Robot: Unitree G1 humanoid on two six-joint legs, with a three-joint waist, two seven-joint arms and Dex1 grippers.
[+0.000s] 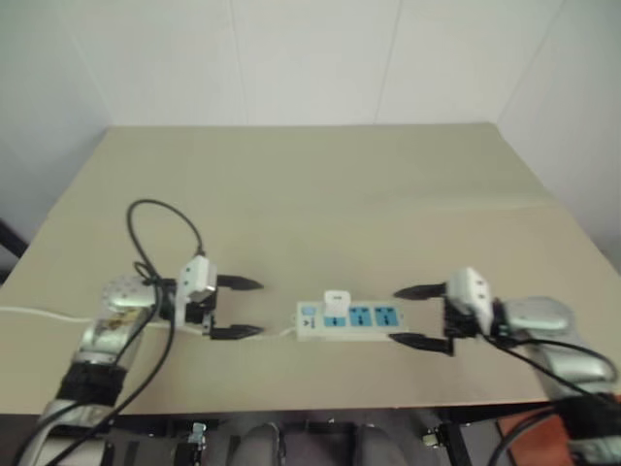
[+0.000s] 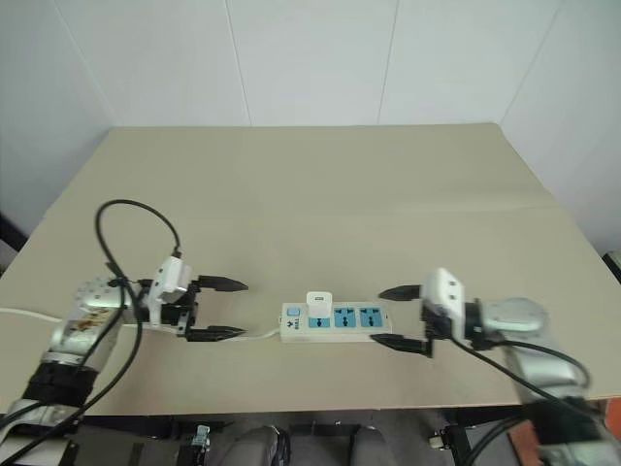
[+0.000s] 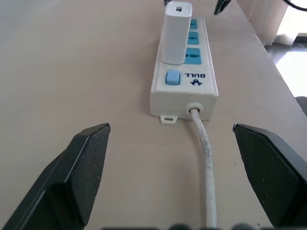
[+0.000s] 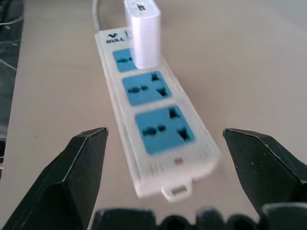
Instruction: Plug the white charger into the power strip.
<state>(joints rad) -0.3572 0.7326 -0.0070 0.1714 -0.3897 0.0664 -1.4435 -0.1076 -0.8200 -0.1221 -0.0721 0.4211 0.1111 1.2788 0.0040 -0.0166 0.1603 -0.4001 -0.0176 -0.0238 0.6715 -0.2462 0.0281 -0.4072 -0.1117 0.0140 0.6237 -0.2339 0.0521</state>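
White charger stands upright in the power strip's socket nearest its cord end, mid-worktop. We see both end effectors, left and right, fingers apart, empty, flanking the strip's ends along its long axis. We judge plugging done.

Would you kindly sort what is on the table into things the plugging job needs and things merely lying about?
Job: charger, standing in the strip's socket nearest the cord; power strip; left gripper and right gripper, both open.
Lying about: nothing besides the table itself.
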